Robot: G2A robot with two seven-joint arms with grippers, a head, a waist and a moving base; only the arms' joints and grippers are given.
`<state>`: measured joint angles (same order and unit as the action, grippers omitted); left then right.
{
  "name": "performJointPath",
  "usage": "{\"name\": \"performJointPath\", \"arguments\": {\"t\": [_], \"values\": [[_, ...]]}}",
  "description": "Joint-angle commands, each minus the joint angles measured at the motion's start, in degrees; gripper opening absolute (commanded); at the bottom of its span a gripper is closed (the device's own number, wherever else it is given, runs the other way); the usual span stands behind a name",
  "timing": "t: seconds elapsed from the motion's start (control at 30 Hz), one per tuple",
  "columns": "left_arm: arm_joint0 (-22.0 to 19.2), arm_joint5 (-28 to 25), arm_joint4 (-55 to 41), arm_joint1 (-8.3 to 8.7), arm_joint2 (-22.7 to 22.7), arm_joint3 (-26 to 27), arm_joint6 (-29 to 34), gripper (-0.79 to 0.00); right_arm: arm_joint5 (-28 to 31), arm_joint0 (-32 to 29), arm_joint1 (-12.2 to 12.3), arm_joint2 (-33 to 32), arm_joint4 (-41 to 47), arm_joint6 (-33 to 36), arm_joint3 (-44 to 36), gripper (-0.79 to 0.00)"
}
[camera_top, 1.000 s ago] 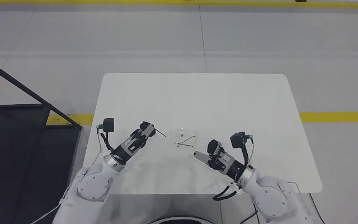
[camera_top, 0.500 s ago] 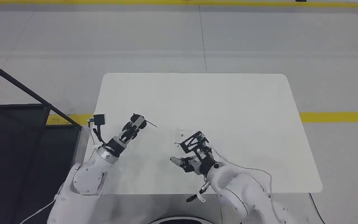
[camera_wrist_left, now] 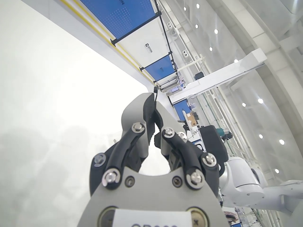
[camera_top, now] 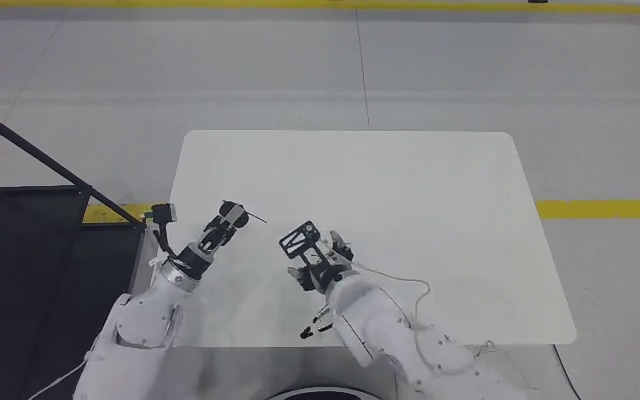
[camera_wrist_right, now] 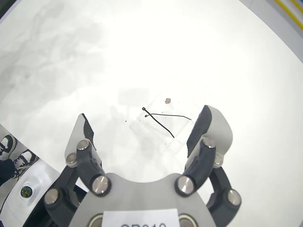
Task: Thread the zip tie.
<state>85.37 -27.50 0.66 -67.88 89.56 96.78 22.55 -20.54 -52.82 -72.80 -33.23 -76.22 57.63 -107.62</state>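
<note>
One thin black plastic zip tie point(camera_wrist_left: 155, 91): pinched in left gripper point(camera_wrist_left: 153, 102), not yet threaded.
Right gripper point(camera_wrist_right: 144, 114): spread wide over two loose black ties point(camera_wrist_right: 161, 125).

White bench point(camera_top: 430, 200) with rounded corners, plain and matte; carried a black zip tie point(camera_wrist_right: 158, 123) crossed with a second zip tie point(camera_wrist_right: 170, 115), heads close together; lay flat, both on what looked like a faint clear sheet point(camera_wrist_right: 180, 133); bore a small brownish speck point(camera_wrist_right: 168, 100) just beside them.
</note>
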Motion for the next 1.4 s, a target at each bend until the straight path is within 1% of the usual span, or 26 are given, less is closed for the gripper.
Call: {"name": "performJointPath", "arguments": {"t": [0.0,0.1,0.17,0.2,0.4,0.43,0.47,0.63,0.87,1.03,1.13,1.2,1.37], "values": [[0.00,0.00,0.00,0.00,0.00,0.00,0.00,-0.785,-0.01,0.01,0.00,0.00,0.00,0.00,0.01,0.000],[0.00,0.00,0.00,0.00,0.00,0.00,0.00,-0.785,0.79,-0.86,-0.05,0.00,-0.41,-1.18,0.97,0.000],[0.00,0.00,0.00,0.00,0.00,0.00,0.00,-0.785,1.90,-0.47,-0.44,0.51,-1.81,0.08,2.19,0.000],[0.00,0.00,0.00,0.00,0.00,0.00,0.00,-0.785,1.19,0.06,-0.82,0.86,-3.03,1.28,2.80,0.000],[0.00,0.00,0.00,0.00,0.00,0.00,0.00,-0.785,-3.22,4.55,-4.54,5.02,-8.69,9.09,7.16,0.000],[0.00,0.00,0.00,0.00,0.00,0.00,0.00,-0.785,-3.69,5.19,-5.22,5.63,-9.21,9.97,7.82,-0.015],[0.00,0.00,0.00,0.00,0.00,0.00,0.00,-0.785,-3.91,5.76,-5.86,6.14,-9.49,10.74,8.53,-0.049],[0.00,0.00,0.00,0.00,0.00,0.00,0.00,-0.785,-5.39,7.83,-8.76,7.96,-12.16,14.36,12.02,-0.123],[0.00,0.00,0.00,0.00,0.00,0.00,0.00,-0.785,-7.08,8.78,-12.18,9.44,-17.48,19.02,16.29,-0.182],[0.00,0.00,0.00,0.00,0.00,0.00,0.00,-0.785,-5.58,7.36,-14.27,8.67,-21.48,20.52,18.02,-0.209],[0.00,0.00,0.00,0.00,0.00,0.00,0.00,-0.785,-4.76,6.39,-15.44,7.82,-23.55,21.35,18.51,-0.209],[0.00,0.00,0.00,0.00,0.00,0.00,0.00,-0.785,-4.32,5.81,-16.20,7.34,-24.86,21.79,19.12,-0.234],[0.00,0.00,0.00,0.00,0.00,0.00,0.00,-0.785,-3.61,4.84,-18.19,6.46,-27.41,22.49,21.02,-0.265]]}}
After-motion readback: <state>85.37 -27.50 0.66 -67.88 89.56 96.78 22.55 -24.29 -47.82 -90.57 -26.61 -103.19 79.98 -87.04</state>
